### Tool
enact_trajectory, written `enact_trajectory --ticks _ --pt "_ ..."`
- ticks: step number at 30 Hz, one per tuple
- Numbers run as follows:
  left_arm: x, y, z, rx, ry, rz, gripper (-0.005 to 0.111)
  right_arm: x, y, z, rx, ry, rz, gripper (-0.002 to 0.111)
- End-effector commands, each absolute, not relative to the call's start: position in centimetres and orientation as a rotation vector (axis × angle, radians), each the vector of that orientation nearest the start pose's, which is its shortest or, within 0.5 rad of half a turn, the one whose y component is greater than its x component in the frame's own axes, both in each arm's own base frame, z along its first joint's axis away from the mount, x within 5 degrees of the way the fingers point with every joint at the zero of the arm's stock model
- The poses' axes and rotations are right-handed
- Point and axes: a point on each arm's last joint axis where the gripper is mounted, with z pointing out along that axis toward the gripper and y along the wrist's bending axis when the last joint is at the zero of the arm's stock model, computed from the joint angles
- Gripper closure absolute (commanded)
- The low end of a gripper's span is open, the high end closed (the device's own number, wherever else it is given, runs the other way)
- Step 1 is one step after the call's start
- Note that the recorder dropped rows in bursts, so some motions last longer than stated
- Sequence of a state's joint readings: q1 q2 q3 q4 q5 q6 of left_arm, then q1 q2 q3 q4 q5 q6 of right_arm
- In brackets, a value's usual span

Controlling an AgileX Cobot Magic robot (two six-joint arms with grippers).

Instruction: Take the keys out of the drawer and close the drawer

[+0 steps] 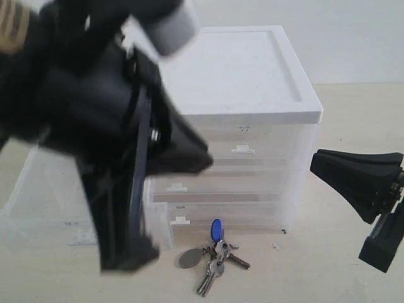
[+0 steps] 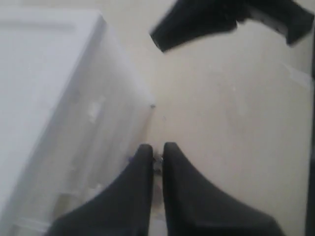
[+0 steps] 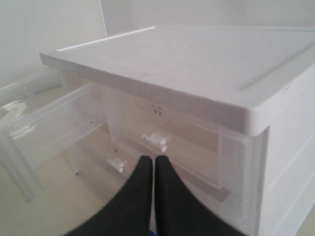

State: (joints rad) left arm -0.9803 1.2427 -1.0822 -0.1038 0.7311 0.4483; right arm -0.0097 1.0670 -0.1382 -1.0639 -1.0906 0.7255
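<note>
Well, closest to us the keys [image 1: 211,252] lie on the table [image 1: 328,271], just in front of the white chest [image 1: 252,69] and not in the drawer. They are small, hard, shiny metal, so they could slip, and the bunch would flop and dangle if lifted. The ring in the middle, or the blue fob [image 1: 216,228], looks like the best place to pinch. The keys are out, so I think the job left is the drawer.

The drawer [image 1: 41,202] sticks far out of the chest on the left side. It is see-through plastic. I think it is light and a bit bendy, and it should slide with a soft push. The flat front, by its little handle, looks like the best spot to push, straight in so it does not jam.

The left gripper [image 2: 157,152] has its two fingers almost together, with only a thin crack between them, and it holds nothing I can see. It hangs high above the table in front of the chest. Farther off, the right gripper [image 3: 154,164] is pinched closed too and holds nothing. It points at the front of the chest and does not touch it
</note>
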Motion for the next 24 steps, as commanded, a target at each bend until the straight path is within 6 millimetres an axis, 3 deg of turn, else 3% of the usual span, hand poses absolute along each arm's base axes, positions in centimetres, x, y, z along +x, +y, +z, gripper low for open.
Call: enact_trajectory --ticks 1,6,9,13,24 --pt "10.8 -20.8 29.6 1.634 1.924 -0.379 0.102 13.9 7.0 21.3 -0.637 1.550 0.753 0.108" --pt "9.0 -18.6 27.1 1.637 2.006 -0.368 0.102 14.0 7.0 21.2 -0.635 1.552 0.754 0.108" --pt "9.4 -16.6 26.2 1.558 2.064 -0.203 0.102 14.0 7.0 21.2 -0.635 1.554 0.753 0.108" --pt "10.9 -14.6 25.8 1.325 2.111 0.044 0.102 14.0 7.0 21.2 -0.635 1.552 0.754 0.108" --pt "12.0 -13.8 26.8 1.214 2.055 0.203 0.102 13.9 7.0 21.2 -0.636 1.555 0.757 0.108"
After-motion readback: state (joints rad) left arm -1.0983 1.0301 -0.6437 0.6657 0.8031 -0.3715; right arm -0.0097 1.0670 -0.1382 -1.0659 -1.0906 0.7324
